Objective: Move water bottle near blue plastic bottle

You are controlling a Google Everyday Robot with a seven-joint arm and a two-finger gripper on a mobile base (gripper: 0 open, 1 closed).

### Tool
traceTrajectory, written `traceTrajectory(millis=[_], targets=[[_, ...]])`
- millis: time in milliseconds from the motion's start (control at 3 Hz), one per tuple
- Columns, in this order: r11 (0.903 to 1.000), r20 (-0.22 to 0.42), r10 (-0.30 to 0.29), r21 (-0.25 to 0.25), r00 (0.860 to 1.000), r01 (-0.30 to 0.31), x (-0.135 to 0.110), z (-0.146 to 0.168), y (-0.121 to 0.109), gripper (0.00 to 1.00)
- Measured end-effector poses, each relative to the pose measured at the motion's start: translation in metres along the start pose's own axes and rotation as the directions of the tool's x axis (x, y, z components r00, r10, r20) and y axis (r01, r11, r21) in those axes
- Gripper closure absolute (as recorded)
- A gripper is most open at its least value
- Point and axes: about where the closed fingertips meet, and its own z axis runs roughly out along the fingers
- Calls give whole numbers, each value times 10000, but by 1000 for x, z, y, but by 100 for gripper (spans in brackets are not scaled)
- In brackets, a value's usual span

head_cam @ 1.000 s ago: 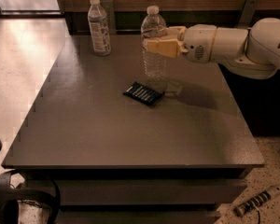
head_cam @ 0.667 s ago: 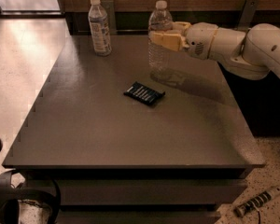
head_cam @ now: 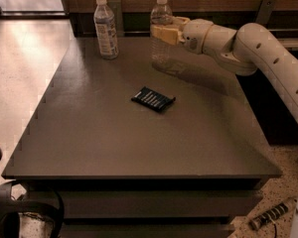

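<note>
jaws grip the water bottle high on its body, at the back of the surface, apart from the blue plastic bottle. held so high, it may swing, slip, or knock that bottle over.

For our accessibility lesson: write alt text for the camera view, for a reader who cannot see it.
A white robot arm reaches in from the right, its gripper shut on the water bottle near the back of a dark table. The blue plastic bottle stands apart, further left, and a flat dark packet lies mid-table.
</note>
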Motion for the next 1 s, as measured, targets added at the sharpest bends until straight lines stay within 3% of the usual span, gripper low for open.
traceTrajectory(millis=[333,1000], targets=[[9999,-21,-12,-148,10000,11,6,25,-8,100],[9966,350,108,-818,9993,-79,16,65,5,100]])
